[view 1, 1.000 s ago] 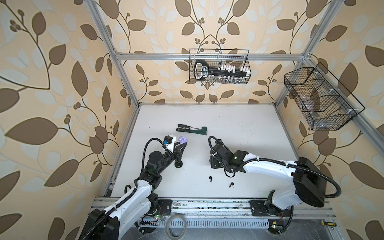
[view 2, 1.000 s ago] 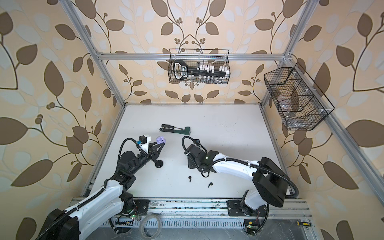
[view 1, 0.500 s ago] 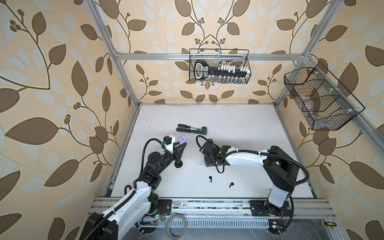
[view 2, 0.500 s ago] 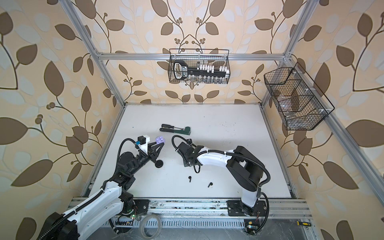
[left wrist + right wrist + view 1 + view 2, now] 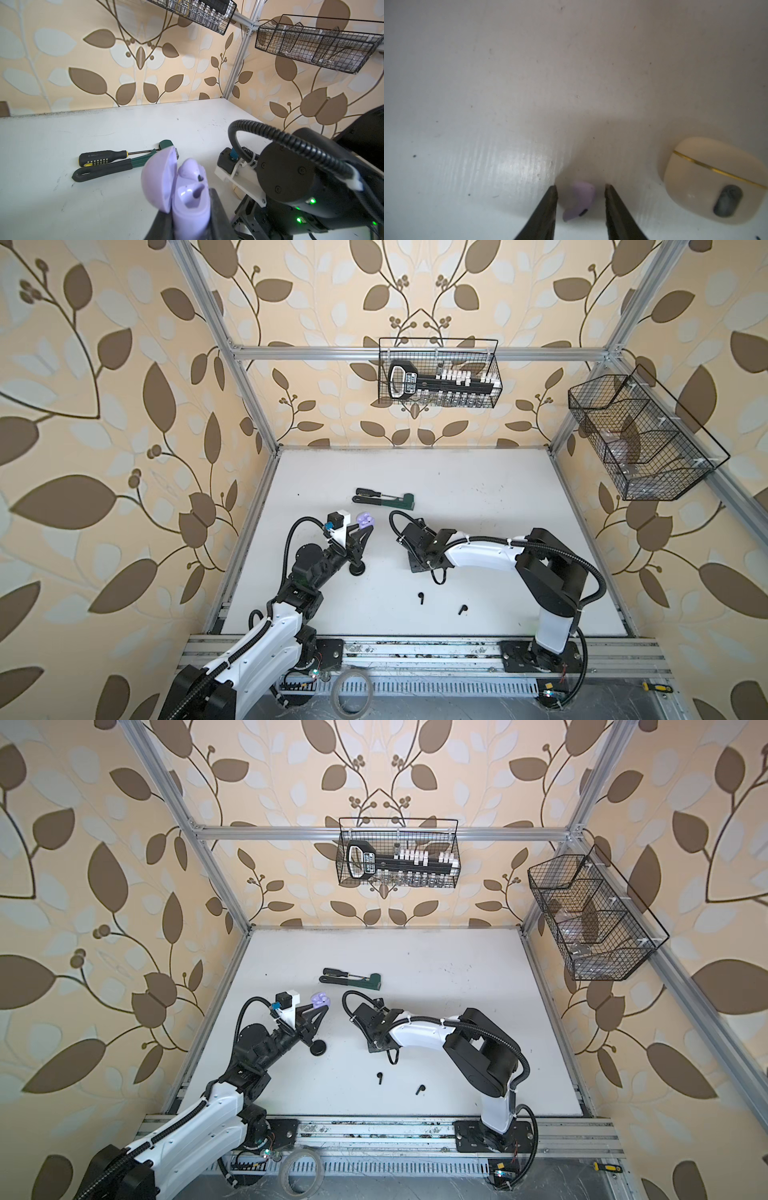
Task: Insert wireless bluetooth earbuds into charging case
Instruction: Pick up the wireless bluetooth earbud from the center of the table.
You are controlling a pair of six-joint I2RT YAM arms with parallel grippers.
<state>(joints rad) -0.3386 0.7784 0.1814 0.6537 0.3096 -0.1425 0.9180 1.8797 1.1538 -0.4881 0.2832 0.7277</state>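
Left jaws clench the open lilac case [image 5: 191, 209]; right jaws are closing around a lilac bud [image 5: 581, 199], not touching it.
The lilac case's bottom is cut off, the screwdriver [image 5: 101, 158] print is unreadable, and the cream case [image 5: 708, 176] is blurred.

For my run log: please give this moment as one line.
left gripper: holds open lilac case | right gripper: closing, lilac bud between jaws, on table | two black buds loose
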